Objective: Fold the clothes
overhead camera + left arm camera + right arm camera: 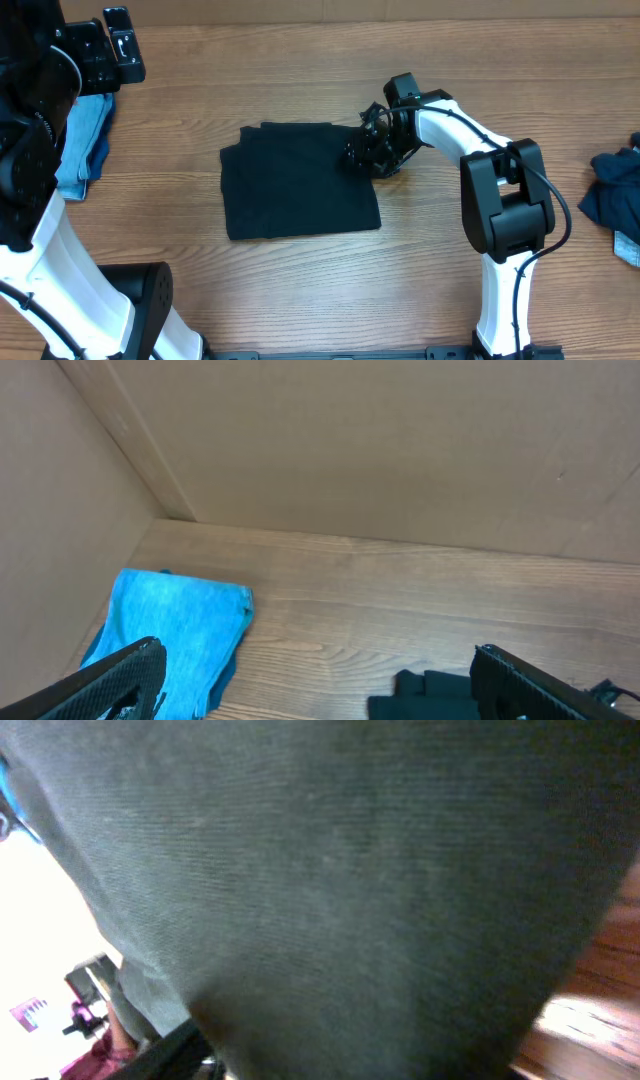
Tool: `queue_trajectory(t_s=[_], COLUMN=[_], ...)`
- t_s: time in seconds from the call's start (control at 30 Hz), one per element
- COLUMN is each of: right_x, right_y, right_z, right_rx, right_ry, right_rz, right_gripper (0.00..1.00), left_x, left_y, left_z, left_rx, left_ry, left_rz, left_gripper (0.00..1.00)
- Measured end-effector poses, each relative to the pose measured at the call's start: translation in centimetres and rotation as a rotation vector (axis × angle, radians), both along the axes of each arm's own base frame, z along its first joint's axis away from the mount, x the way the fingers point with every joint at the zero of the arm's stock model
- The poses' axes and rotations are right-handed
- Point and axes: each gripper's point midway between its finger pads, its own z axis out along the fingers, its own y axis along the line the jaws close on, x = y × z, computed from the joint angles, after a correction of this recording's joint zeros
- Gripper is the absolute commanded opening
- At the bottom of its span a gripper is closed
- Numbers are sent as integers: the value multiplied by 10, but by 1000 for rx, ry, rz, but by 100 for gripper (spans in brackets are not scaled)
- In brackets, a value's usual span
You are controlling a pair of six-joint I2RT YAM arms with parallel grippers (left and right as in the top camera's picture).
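Observation:
A black T-shirt (300,190), one of the clothes, lies folded into a rough square in the middle of the wooden table. My right gripper (368,152) is down at its upper right corner, touching the fabric. In the right wrist view the black cloth (330,890) fills nearly the whole picture and covers the jaws. Only one dark finger (165,1050) shows at the lower left, so its state is unclear. My left gripper (112,45) hangs open at the far left back, holding nothing. Its two fingers stand wide apart above the table (400,620).
A folded light blue garment (85,140) (180,630) lies at the left edge under the left arm. A crumpled dark navy garment (615,195) sits at the right edge. Cardboard walls (380,450) close off the back and left.

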Motion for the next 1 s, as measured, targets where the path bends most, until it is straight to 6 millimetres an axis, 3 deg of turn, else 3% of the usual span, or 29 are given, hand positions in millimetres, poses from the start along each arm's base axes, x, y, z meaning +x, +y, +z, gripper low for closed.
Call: queue_trajectory(t_s=[0.13, 0.4, 0.63, 1.0], right_x=[0, 1, 7, 9], right_y=[-7, -30, -70, -152], right_z=[-6, -10, -11, -6], right_rx=[-25, -49, -158, -410], right_ry=[21, 41, -5, 1], right_rz=[-20, -39, -44, -128], right_gripper=[24, 15, 8, 6], left_x=[0, 0, 0, 0], left_y=[0, 0, 0, 0], left_z=[0, 0, 0, 0], left_rx=[0, 0, 0, 0], left_ry=[0, 0, 0, 0], left_rz=[0, 0, 0, 0], left_gripper=[100, 100, 100, 100])
